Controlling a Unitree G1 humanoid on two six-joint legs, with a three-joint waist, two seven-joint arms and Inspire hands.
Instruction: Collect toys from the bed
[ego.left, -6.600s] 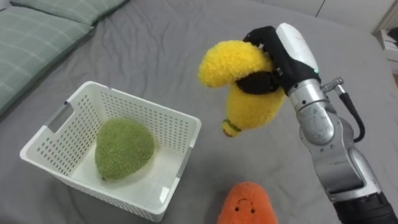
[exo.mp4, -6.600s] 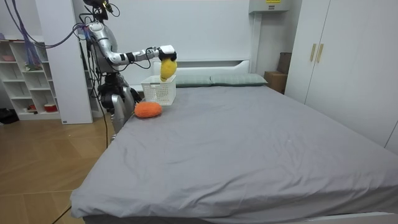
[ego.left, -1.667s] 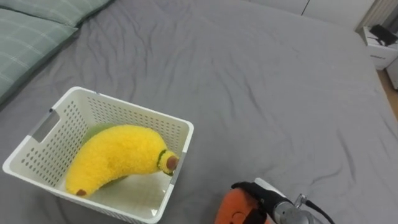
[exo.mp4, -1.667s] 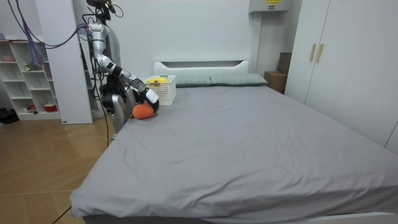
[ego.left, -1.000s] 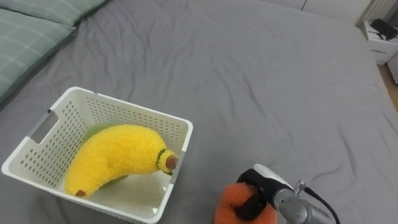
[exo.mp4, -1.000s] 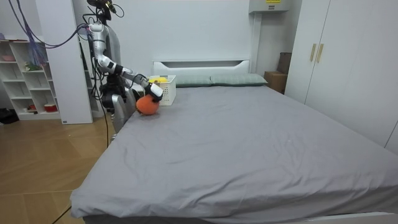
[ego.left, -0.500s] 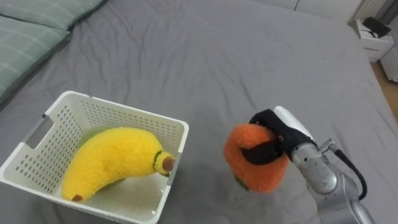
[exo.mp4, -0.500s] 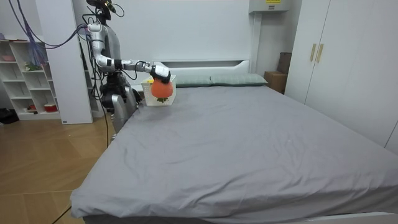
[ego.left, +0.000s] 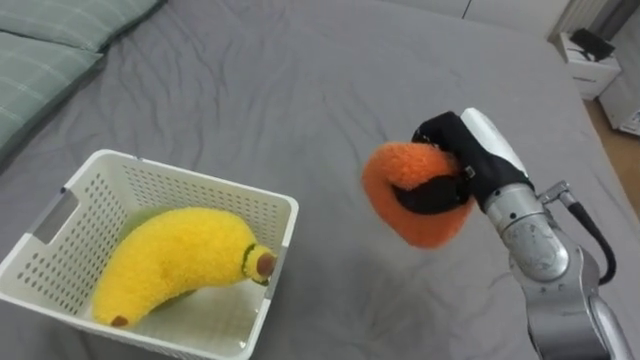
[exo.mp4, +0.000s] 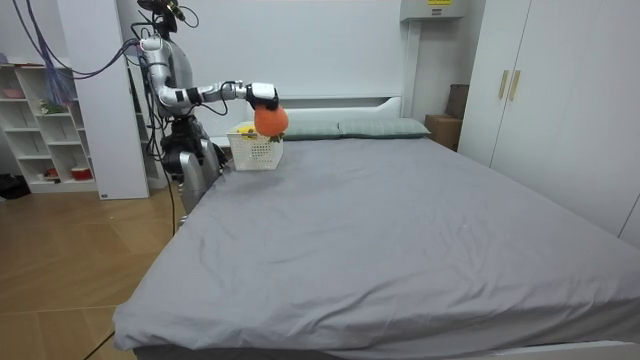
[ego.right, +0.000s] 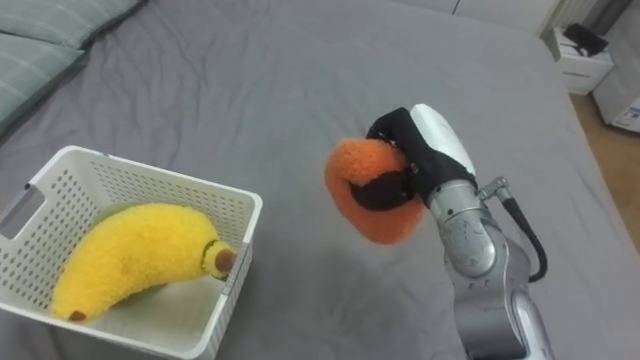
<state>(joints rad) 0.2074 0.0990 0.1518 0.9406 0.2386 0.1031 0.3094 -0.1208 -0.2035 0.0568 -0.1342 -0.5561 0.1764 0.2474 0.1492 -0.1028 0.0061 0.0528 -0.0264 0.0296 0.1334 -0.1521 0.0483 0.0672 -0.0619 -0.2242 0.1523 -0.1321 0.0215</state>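
Observation:
My right hand (ego.left: 462, 165) (ego.right: 412, 152) is shut on an orange plush toy (ego.left: 412, 193) (ego.right: 368, 205) and holds it in the air over the grey bed, to the right of the basket. A white slatted basket (ego.left: 283, 215) (ego.right: 245, 220) sits on the bed at the lower left. In it lies a yellow plush banana (ego.left: 180, 260) (ego.right: 130, 262) over a green plush that peeks out beneath it. In the room view I stand at the bed's head corner with the right arm stretched out, the orange toy (exo.mp4: 270, 121) just above the basket (exo.mp4: 256, 149).
Green checked pillows (ego.left: 50, 50) lie at the upper left by the bed's head. Wide grey sheet (ego.left: 330, 70) spreads beyond and right of the basket. A white nightstand (ego.left: 582, 60) stands past the bed's far corner. Wardrobes (exo.mp4: 540, 90) line the room view's right.
My right hand has lifted the orange toy off the bed and carried it upward, closer to the basket's level. The basket has stayed in place and the banana, earlier in my right hand, now lies in it; the eye views shifted slightly.

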